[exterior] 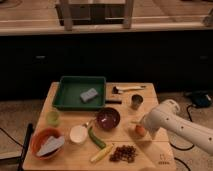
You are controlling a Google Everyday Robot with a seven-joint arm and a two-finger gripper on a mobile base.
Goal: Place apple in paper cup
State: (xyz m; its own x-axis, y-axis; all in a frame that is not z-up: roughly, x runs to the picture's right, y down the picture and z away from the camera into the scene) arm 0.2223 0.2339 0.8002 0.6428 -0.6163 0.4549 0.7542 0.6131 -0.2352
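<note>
The apple [139, 130], small and orange-red, lies on the wooden table [150, 150] right of the dark maroon bowl [108, 118]. My gripper [146, 125], at the end of the white arm [172, 122] reaching in from the right, is right at the apple, on its right side. The white paper cup [78, 134] stands left of the bowl, well to the left of the apple.
A green tray [70, 95] with a grey sponge [89, 94] sits at the back. A metal cup [136, 101], a green cup [53, 117], an orange bowl [46, 142], a cucumber [96, 137], a banana [101, 153] and dark grapes [125, 152] lie around.
</note>
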